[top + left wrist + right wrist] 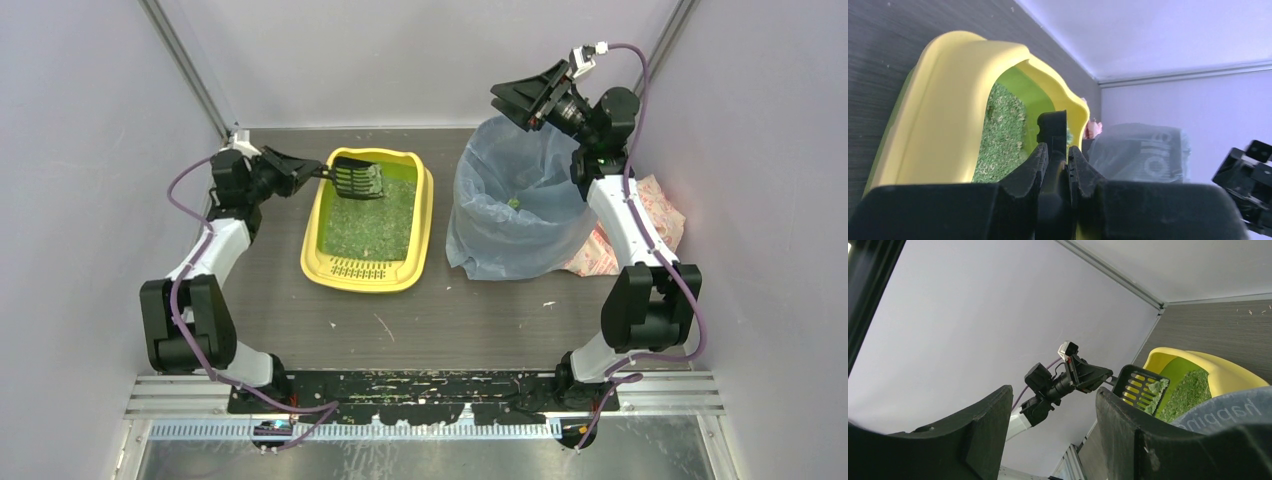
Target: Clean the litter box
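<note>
The yellow litter box [420,215] with green litter lies at mid-table, its slotted grate at the near end. It also shows in the left wrist view [943,115] and in the right wrist view [1233,372]. My left gripper [318,172] is shut on the handle of the black slotted scoop [358,178], held above the box's far end with a clump of green litter in it. The scoop shows edge-on in the left wrist view [1053,135] between the fingers and in the right wrist view [1140,387]. My right gripper [515,105] is open and empty, raised above the bin's far rim.
A tall bin lined with a blue translucent bag [515,205] stands right of the litter box, a green bit inside. A pink-printed white packet [650,225] lies behind the right arm. Grey walls close in on both sides.
</note>
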`<action>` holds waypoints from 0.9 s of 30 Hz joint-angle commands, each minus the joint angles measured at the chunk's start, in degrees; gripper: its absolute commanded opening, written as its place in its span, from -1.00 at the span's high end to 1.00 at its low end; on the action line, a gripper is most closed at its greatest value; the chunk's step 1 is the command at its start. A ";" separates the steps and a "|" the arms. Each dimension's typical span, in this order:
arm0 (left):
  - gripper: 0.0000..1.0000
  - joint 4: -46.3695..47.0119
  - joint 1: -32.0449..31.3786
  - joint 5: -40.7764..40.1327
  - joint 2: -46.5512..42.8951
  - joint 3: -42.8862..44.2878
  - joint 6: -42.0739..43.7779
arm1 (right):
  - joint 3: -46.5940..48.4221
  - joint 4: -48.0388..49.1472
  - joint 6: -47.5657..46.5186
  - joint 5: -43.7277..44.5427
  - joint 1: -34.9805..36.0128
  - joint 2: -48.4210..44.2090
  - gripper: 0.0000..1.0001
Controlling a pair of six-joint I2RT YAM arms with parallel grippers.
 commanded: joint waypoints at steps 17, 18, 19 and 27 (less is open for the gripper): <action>1.00 59.86 5.03 8.42 12.66 -13.64 -35.05 | -0.03 5.29 1.91 -0.59 -0.12 0.31 -0.33; 1.00 61.55 5.14 8.12 13.38 -13.97 -36.15 | -0.01 5.28 1.91 -0.59 -0.12 0.31 -0.33; 1.00 62.67 5.30 7.88 13.88 -14.26 -36.88 | -0.07 5.30 1.87 -0.59 -0.12 0.30 -0.33; 1.00 64.36 5.05 8.13 14.16 -14.94 -37.62 | -0.54 5.29 1.80 -0.63 -0.12 0.22 -0.33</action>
